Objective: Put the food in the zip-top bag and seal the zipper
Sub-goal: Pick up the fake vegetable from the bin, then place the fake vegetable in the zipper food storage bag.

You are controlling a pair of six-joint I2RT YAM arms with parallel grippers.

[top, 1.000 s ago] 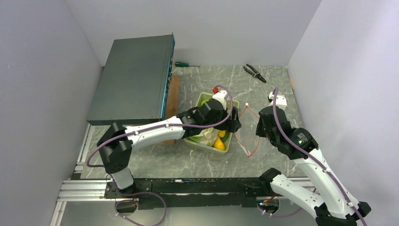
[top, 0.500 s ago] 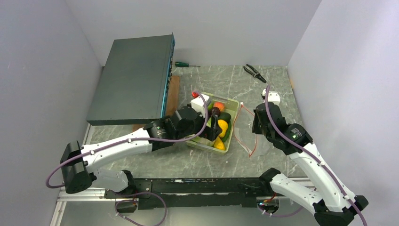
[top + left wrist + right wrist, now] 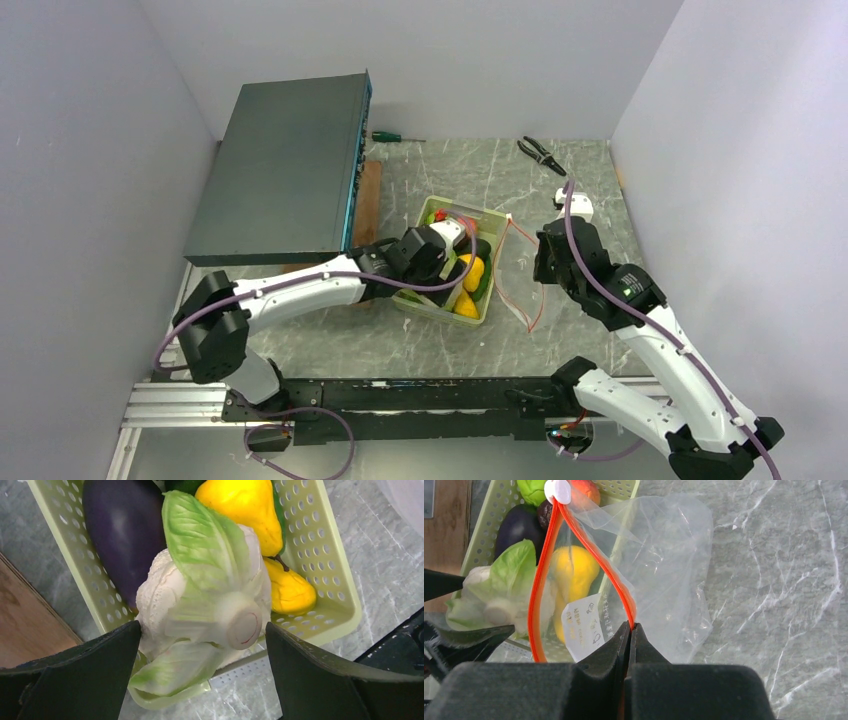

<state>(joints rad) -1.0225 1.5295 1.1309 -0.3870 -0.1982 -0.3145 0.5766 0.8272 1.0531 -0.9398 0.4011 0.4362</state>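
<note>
The left gripper [image 3: 202, 630] stood wide open over the near end of the pale green tray [image 3: 320, 555], its 2 fingers either side of the white cauliflower [image 3: 200, 595]. Whether they touched it was hard to tell. The cauliflower lay on its side, green leaves up and cut stem toward the camera, against a dark purple piece [image 3: 120, 525] on its left and an orange-yellow piece [image 3: 240, 505] on its right. A bright green piece [image 3: 531, 487] sat at the tray's far end.

The right gripper [image 3: 630, 630] was closed on the zipper [image 3: 541, 580], pinching the red-orange strip partway along the right side of the mouth. The strip spread into an open loop running away to the white slider tab [image 3: 558, 490]. The zip-top bag [image 3: 674, 570] hung crinkled over the grey marbled surface [image 3: 774, 580], just right of the tray.

At the far edge of the surface lay a pair of pliers [image 3: 540, 153] and a screwdriver [image 3: 395, 137], with a dark box [image 3: 285, 170] at far left.
</note>
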